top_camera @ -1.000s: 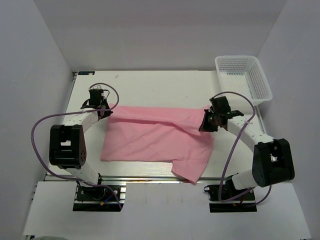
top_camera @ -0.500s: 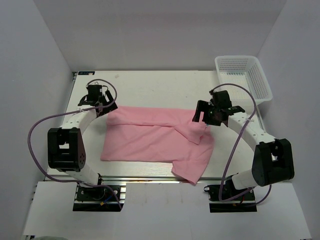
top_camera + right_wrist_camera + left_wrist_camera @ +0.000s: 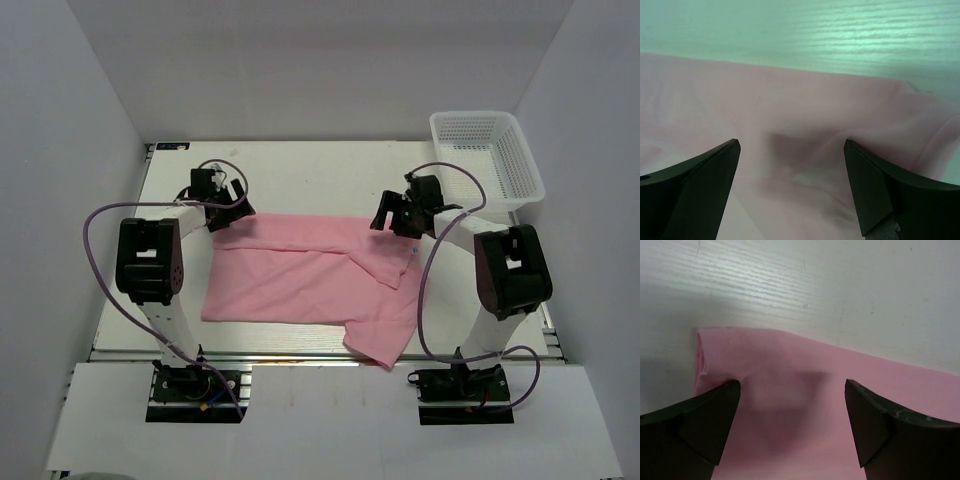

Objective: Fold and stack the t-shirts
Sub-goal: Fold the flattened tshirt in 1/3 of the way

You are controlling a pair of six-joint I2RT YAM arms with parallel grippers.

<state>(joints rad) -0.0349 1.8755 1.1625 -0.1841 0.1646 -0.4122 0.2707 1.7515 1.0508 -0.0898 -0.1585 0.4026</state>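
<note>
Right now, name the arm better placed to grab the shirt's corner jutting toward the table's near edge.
Right. The right gripper, open, hovers over the t-shirt's right end, nearest that corner; the left gripper, also open, is over the far-left corner.

A white bench [image 3: 320, 175] is filling the middle of the top view, and its surface is showing fine parallel grain lines in both wrist views. Pale grey walls are closing it in: the back wall [image 3: 320, 70] at 12 o'clock, the left wall [image 3: 60, 200] at 9 o'clock and the right wall [image 3: 600, 220] at 3 o'clock. A metal rail [image 3: 290, 356] is running along the bench's edge at 6 o'clock, with a white panel [image 3: 320, 420] lying just beyond it. Soft, even light is casting only faint shadows.
</note>
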